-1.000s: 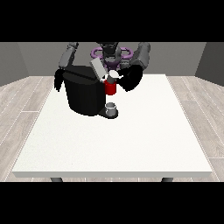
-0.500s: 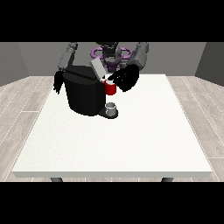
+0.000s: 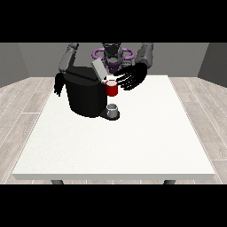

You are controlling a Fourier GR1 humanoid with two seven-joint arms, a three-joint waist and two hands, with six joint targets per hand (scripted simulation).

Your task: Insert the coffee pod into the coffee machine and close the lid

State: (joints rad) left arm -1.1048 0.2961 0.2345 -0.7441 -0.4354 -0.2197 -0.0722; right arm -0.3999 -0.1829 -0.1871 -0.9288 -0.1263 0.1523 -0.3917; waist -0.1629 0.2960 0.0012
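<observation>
A black coffee machine (image 3: 86, 95) stands on the white table (image 3: 115, 146) near its far edge, left of that edge's middle. Its lid (image 3: 98, 69) is up, a pale flap tilted back above the machine's top. A red thing at the machine (image 3: 111, 88) sits at the machine's front right, and below it, on the black base, stands a small grey thing (image 3: 113, 109) that cannot be told for the pod; the pod itself does not plainly show. The hand at the view's right (image 3: 133, 76) hangs over the far part of the table, just beside the red thing and to its right, its fingers spread and reaching toward the machine's opening; nothing shows between them, and whether the fingertips touch the red thing cannot be told. The hand at the view's left (image 3: 58, 83) hangs behind the machine's left side, close to the table's far left corner, half hidden by the machine, so the lie of its fingers cannot be told. The robot's body (image 3: 113, 55) stands behind the far edge, between the two arms. From the machine's base to the near edge the table lies bare, and so does the whole right side as far as the right edge.
</observation>
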